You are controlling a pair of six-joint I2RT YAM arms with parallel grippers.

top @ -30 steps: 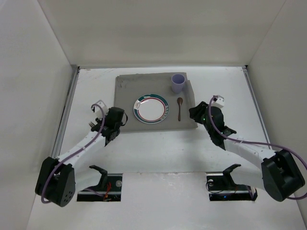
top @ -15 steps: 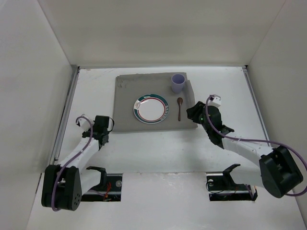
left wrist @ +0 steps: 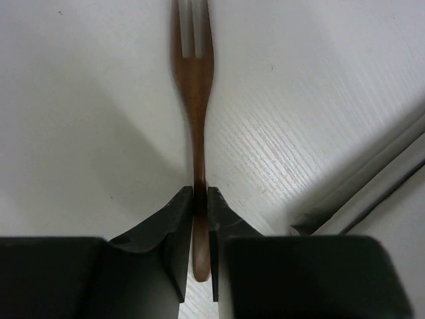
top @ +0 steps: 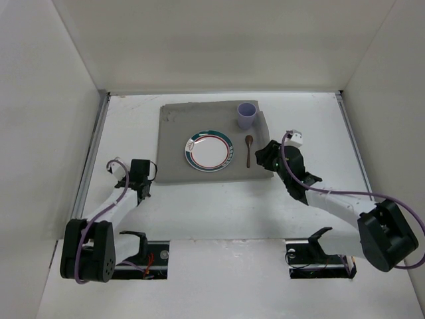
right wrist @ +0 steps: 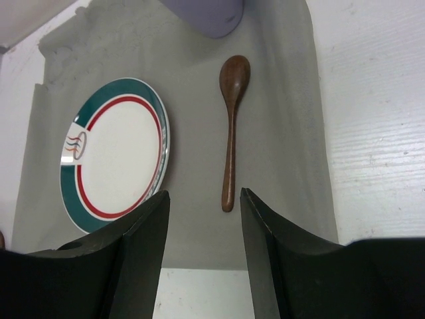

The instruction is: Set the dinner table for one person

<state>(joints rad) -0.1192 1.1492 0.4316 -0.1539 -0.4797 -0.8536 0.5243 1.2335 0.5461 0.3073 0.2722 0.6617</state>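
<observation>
A brown wooden fork (left wrist: 194, 86) lies on the white dinner table (top: 219, 206), left of the grey mat (top: 174, 133). My left gripper (left wrist: 200, 193) is shut on the fork's handle; in the top view the left gripper (top: 142, 178) hides the fork. On the mat sit a green-and-red rimmed plate (top: 209, 149), a wooden spoon (top: 248, 150) and a lilac cup (top: 246, 115). My right gripper (top: 264, 157) hovers open over the mat's right near corner. In the right wrist view the right gripper (right wrist: 204, 196) is empty, just in front of the spoon (right wrist: 230, 133) and beside the plate (right wrist: 116, 156).
Metal rails (top: 95, 146) run along the table's side edges, with white walls around it. The mat's folded edge (left wrist: 372, 179) lies just right of the left gripper. The cup (right wrist: 206, 13) stands beyond the spoon's bowl.
The left arm drew back toward the near left and its jaws closed on the fork's handle. The right gripper edged slightly left toward the spoon.
</observation>
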